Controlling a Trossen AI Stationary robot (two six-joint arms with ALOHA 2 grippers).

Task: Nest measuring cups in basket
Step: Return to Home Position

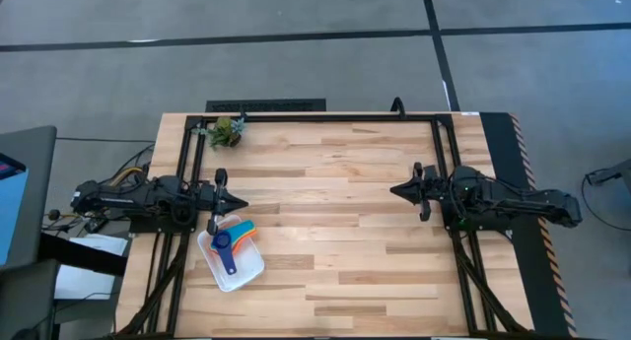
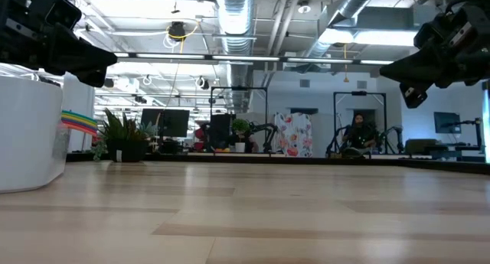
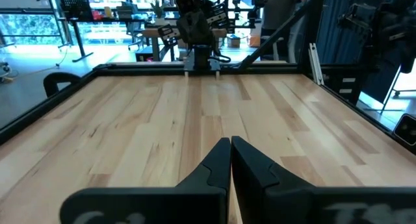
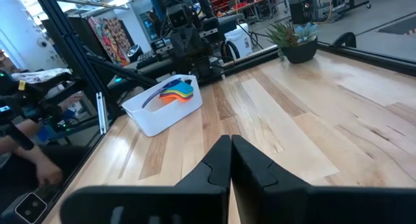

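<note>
Plastic measuring cups (image 1: 237, 238) in basket (image 1: 250, 274) look light, stiff, I'd grip handles; left pincer (image 1: 241, 204), right pincer (image 1: 395, 190) clenched empty

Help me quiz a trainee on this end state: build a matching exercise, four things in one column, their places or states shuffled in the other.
1. white shallow plastic basket
2. nested bright plastic measuring cups
3. small green potted plant
4. right hand

A. shut, raised over the right side of the wooden table
B. near the table corner, top left in the high view
C. inside the basket
D. on the table beside the left hand

Pairs: 1-D, 2-C, 3-B, 4-A
</note>
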